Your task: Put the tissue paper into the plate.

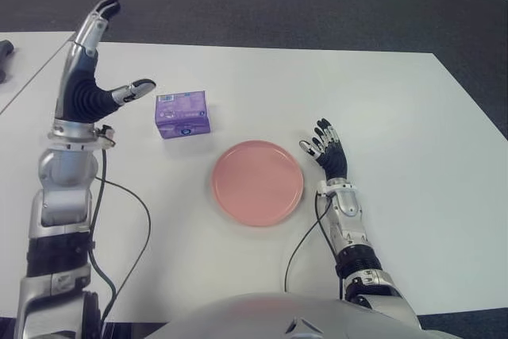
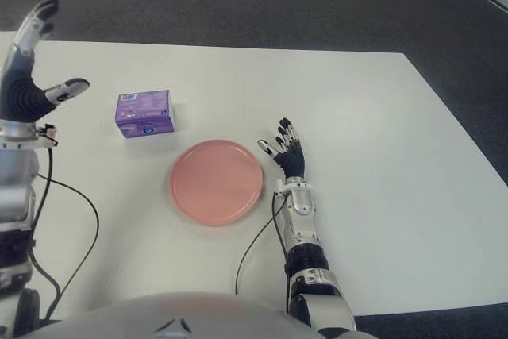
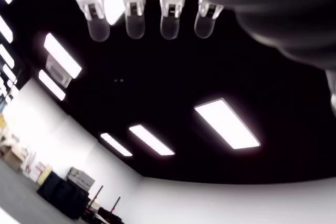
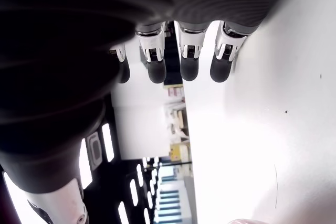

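Note:
A small purple tissue pack (image 1: 182, 114) lies on the white table (image 1: 381, 101), up and to the left of the round pink plate (image 1: 258, 182). The plate holds nothing. My left hand (image 1: 111, 53) is raised above the table just left of the pack, fingers straight and thumb out toward it, open and holding nothing. The left wrist view shows its fingertips (image 3: 134, 22) against the ceiling. My right hand (image 1: 325, 147) shows just right of the plate, fingers extended, with nothing in it.
A black cable (image 1: 127, 220) runs along the table by my left arm, and another cable (image 1: 302, 244) lies beside my right forearm. A dark object (image 1: 5, 49) sits on a neighbouring table at far left. Grey carpet lies beyond the far edge.

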Tool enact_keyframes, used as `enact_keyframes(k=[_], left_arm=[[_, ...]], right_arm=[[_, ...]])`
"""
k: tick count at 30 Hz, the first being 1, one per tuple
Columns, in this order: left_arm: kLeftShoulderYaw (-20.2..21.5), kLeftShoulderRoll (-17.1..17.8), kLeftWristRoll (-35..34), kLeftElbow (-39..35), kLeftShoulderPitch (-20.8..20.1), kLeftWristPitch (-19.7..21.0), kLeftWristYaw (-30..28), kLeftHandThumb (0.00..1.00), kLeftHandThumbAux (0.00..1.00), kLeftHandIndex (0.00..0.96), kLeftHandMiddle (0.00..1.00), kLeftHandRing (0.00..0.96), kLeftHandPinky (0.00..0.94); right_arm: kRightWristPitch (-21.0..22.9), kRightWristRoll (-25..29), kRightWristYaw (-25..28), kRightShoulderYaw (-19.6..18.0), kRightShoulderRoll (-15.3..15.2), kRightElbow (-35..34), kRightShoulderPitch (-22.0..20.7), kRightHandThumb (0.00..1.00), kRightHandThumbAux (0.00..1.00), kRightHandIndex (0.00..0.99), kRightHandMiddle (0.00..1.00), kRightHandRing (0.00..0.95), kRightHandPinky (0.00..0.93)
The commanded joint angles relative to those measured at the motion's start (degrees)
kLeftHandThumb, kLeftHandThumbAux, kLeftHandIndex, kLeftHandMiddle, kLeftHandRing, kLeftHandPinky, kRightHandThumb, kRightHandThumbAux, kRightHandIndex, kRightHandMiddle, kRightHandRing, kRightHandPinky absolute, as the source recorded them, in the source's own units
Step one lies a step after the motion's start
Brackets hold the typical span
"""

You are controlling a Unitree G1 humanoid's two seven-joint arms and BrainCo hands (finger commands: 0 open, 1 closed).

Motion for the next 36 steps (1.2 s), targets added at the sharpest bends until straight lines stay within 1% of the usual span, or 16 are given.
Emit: enact_keyframes(k=[1, 3, 6, 11, 13, 14, 15, 16, 17, 20, 22, 25, 28, 33, 36], left_arm=[[0.1, 1.5, 1.6, 2.5, -1.4, -0.5, 1.1, 0.093, 0.281, 0.000, 0.000, 0.000, 0.000], [-0.2, 2.3, 1.8, 4.0, -2.9, -0.2, 1.2, 0.096, 0.270, 0.000, 0.000, 0.000, 0.000], [-1.1, 3.5, 1.7, 6.0, -5.2, 2.1, -0.2, 0.100, 0.252, 0.000, 0.000, 0.000, 0.000], [-2.5, 5.3, 0.4, 6.3, -5.7, 4.5, -3.6, 0.115, 0.262, 0.000, 0.000, 0.000, 0.000], [-4.8, 6.0, 1.4, 10.1, -7.9, 4.3, -4.7, 0.117, 0.272, 0.000, 0.000, 0.000, 0.000], [-7.6, 8.1, 5.3, 15.9, -11.3, 3.2, -4.8, 0.122, 0.273, 0.000, 0.000, 0.000, 0.000], [-9.7, 9.7, 8.1, 20.1, -13.7, 2.5, -4.8, 0.126, 0.272, 0.000, 0.000, 0.000, 0.000], [-12.3, 11.5, 12.2, 24.5, -16.5, 1.6, -3.5, 0.131, 0.271, 0.000, 0.000, 0.000, 0.000], [-14.0, 12.6, 14.9, 27.5, -18.3, 0.9, -2.5, 0.134, 0.262, 0.000, 0.000, 0.000, 0.000], [-19.3, 14.8, 24.1, 34.2, -22.9, -0.1, 3.6, 0.138, 0.237, 0.000, 0.000, 0.000, 0.000], [-22.2, 15.7, 28.5, 36.4, -24.6, 0.1, 6.6, 0.141, 0.221, 0.000, 0.000, 0.000, 0.000], [-25.5, 16.7, 32.4, 38.6, -26.0, 0.6, 8.4, 0.148, 0.198, 0.000, 0.000, 0.000, 0.000], [-29.6, 16.1, 36.0, 42.2, -27.5, 1.9, 10.1, 0.154, 0.183, 0.000, 0.000, 0.000, 0.000], [-34.4, 15.7, 38.9, 47.3, -30.6, 2.7, 12.4, 0.157, 0.169, 0.000, 0.000, 0.000, 0.000], [-37.5, 14.6, 40.4, 51.4, -32.9, 3.4, 13.1, 0.154, 0.161, 0.000, 0.000, 0.000, 0.000]], right_arm=[[2.1, -0.4, -0.3, 0.2, 0.8, 4.4, 2.1, 0.096, 0.788, 0.000, 0.002, 0.003, 0.048], [1.8, -0.5, -0.5, 0.1, 0.8, 4.9, 1.9, 0.096, 0.786, 0.000, 0.003, 0.005, 0.049], [1.8, -0.7, -0.8, 0.2, 0.9, 5.5, 1.5, 0.096, 0.780, 0.000, 0.003, 0.007, 0.048], [1.7, -0.9, -1.1, 0.3, 0.8, 6.1, 1.2, 0.093, 0.767, 0.000, 0.002, 0.006, 0.049], [1.6, -1.0, -1.1, 0.3, 0.8, 6.3, 1.0, 0.094, 0.766, 0.000, 0.001, 0.006, 0.050], [1.7, -1.0, -1.1, 0.4, 0.7, 6.4, 0.9, 0.094, 0.766, 0.000, 0.001, 0.005, 0.049], [1.7, -1.0, -1.0, 0.4, 0.6, 6.6, 0.8, 0.094, 0.766, 0.000, 0.001, 0.004, 0.048], [1.7, -1.0, -1.0, 0.4, 0.6, 6.7, 0.7, 0.094, 0.766, 0.000, 0.000, 0.003, 0.048], [1.7, -1.0, -0.9, 0.4, 0.6, 6.8, 0.6, 0.094, 0.766, 0.000, 0.000, 0.002, 0.047], [1.7, -0.9, -0.9, 0.4, 0.5, 7.2, 0.4, 0.091, 0.765, 0.000, 0.000, 0.002, 0.047], [1.7, -1.0, -1.0, 0.4, 0.5, 7.6, 0.1, 0.088, 0.766, 0.000, 0.000, 0.003, 0.048], [1.8, -1.3, -1.2, 0.5, 0.4, 8.0, -0.1, 0.082, 0.758, 0.000, 0.000, 0.003, 0.042], [1.8, -1.5, -1.5, 0.6, 0.2, 8.5, -0.4, 0.076, 0.748, 0.000, 0.000, 0.003, 0.042], [1.7, -1.6, -1.6, 0.6, 0.1, 9.1, -0.7, 0.073, 0.741, 0.000, 0.000, 0.004, 0.043], [1.6, -1.6, -1.7, 0.5, -0.1, 9.5, -0.9, 0.075, 0.738, 0.000, 0.000, 0.004, 0.044]])
